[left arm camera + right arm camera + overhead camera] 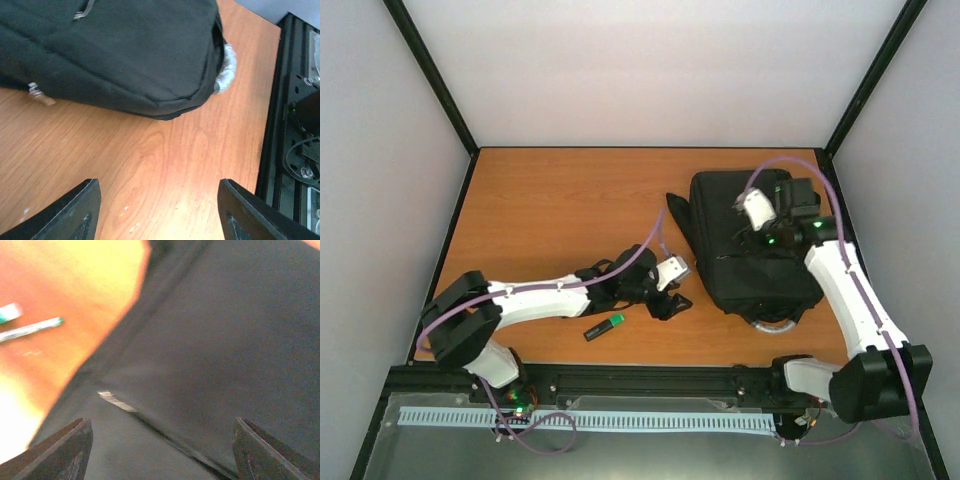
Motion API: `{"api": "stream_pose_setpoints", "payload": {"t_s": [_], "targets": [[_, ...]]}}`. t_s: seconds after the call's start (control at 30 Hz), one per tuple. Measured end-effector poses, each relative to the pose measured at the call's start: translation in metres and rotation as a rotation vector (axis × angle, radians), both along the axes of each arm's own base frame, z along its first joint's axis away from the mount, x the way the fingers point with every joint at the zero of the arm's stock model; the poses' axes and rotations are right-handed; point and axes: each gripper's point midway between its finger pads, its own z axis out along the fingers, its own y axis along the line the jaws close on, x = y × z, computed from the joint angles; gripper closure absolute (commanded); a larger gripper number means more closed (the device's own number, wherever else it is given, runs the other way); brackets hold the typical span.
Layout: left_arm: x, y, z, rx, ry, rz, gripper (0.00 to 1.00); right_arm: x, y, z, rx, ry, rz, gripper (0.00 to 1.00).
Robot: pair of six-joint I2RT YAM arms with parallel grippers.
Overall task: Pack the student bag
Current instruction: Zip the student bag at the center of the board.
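The student bag (750,255) is a large black backpack lying flat at the right of the table, its grey loop handle (770,322) toward the near edge. My left gripper (675,290) is open and empty, low over bare wood just left of the bag. In the left wrist view the bag (125,50) fills the top, and the gripper (160,215) is apart from it. My right gripper (752,212) hovers over the bag's far part. In the blurred right wrist view it (162,455) is open above black fabric (225,340) and a silver zip pull (116,401).
A black marker with a green end (604,327) lies on the table near the front edge, left of the bag. Thin pens (30,329) show on the wood in the right wrist view. The black frame rail (290,125) runs along the near edge.
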Motion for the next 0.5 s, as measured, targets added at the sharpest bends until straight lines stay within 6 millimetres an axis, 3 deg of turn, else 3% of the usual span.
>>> {"api": "stream_pose_setpoints", "payload": {"t_s": [0.07, 0.17, 0.33, 0.5], "targets": [[0.005, 0.012, 0.006, -0.004, -0.002, 0.063, 0.30, -0.021, 0.036, -0.009, 0.015, 0.026, 0.119, 0.19], [0.014, 0.034, 0.005, -0.001, 0.009, 0.155, 0.23, -0.054, 0.065, -0.035, 0.000, 0.120, 0.244, 0.15], [0.035, 0.079, -0.006, 0.007, 0.048, 0.325, 0.18, -0.080, 0.076, -0.059, -0.146, 0.139, 0.370, 0.09], [0.062, 0.096, -0.008, 0.008, 0.061, 0.433, 0.25, -0.116, 0.085, -0.099, -0.317, 0.176, 0.529, 0.14]]}}
